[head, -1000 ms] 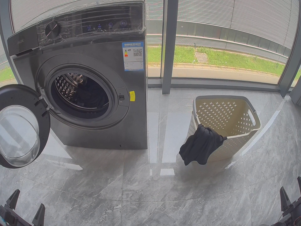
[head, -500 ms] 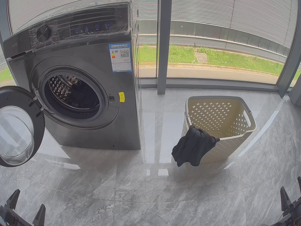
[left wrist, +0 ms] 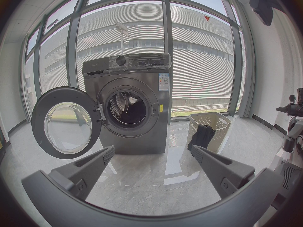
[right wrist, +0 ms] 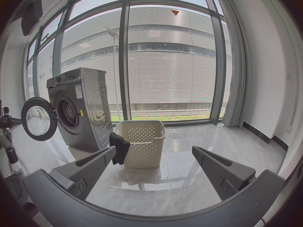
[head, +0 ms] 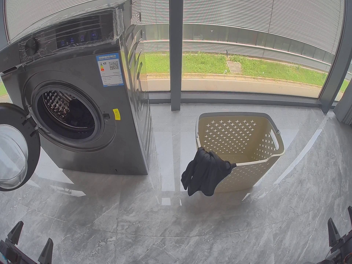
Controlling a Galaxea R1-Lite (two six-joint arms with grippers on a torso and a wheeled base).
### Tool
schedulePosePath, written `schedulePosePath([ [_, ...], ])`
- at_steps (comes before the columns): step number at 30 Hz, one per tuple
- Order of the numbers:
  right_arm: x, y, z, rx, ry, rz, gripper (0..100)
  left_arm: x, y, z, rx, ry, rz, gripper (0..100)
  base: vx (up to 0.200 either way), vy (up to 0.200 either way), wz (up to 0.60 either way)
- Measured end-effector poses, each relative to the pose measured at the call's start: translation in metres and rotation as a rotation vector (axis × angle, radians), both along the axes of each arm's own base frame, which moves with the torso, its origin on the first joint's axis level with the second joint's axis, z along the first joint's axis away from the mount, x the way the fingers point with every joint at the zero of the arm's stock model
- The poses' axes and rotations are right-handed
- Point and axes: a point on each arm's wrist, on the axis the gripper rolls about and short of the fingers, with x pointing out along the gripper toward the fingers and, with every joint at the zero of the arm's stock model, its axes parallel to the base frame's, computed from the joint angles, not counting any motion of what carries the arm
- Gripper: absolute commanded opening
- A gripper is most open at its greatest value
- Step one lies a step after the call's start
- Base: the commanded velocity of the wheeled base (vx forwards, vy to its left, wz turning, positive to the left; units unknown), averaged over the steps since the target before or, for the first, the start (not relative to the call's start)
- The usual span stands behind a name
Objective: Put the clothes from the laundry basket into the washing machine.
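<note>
A cream laundry basket (head: pixel 256 167) (left wrist: pixel 217 123) (right wrist: pixel 148 148) stands on the floor in front of the window. A black garment (head: pixel 204 172) (left wrist: pixel 201 136) (right wrist: pixel 120 148) hangs over its near-left rim. To the left stands a grey washing machine (head: pixel 124 121) (left wrist: pixel 157 126) (right wrist: pixel 94 111), its round door (head: pixel 14 154) (left wrist: pixel 64 123) (right wrist: pixel 38 119) swung open. Dark fabric lies inside the drum (head: pixel 69 114) (left wrist: pixel 131 109). My left gripper (head: pixel 31 239) (left wrist: pixel 151 150) is open and empty, low at the near left. My right gripper (head: pixel 339 220) (right wrist: pixel 153 152) is open and empty, low at the near right.
Grey marble floor (head: pixel 176 224) stretches between me and the basket. Tall windows with a grey pillar (head: pixel 176 44) stand behind. A curtain (right wrist: pixel 233 79) and white wall lie to the right.
The head camera has moved right, so washer and basket sit further left in the picture. Both grippers stay at the same lower corners, still open.
</note>
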Motion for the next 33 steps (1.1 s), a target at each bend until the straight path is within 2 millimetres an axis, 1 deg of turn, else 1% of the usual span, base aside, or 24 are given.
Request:
schedulePosePath([
  [2, 0.0, 0.0, 0.0, 0.0, 0.0, 0.0, 100, 0.0, 0.0, 0.0, 0.001, 0.0, 0.0, 100, 0.0, 0.0, 0.0],
  [17, 0.0, 0.0001, 0.0, -0.001, 0.0, -0.002, 100, 0.0, 0.0001, 0.0, -0.01, 0.001, 0.002, 100, 0.2, 0.0, 0.0],
  [23, 0.0, 0.0001, 0.0, -0.001, 0.0, -0.001, 100, 0.0, 0.0, 0.0, -0.003, 0.0, 0.002, 100, 0.0, 0.0, 0.0],
  [29, 0.0, 0.0001, -0.0001, -0.001, 0.001, -0.001, 100, 0.0, 0.0, 0.0, -0.003, 0.001, 0.0, 100, 0.0, -0.2, 0.0],
  [33, 0.0, 0.0001, -0.0001, 0.0, 0.001, -0.002, 100, 0.0, 0.0001, 0.0, -0.007, 0.0, 0.001, 100, 0.0, 0.0, 0.0],
])
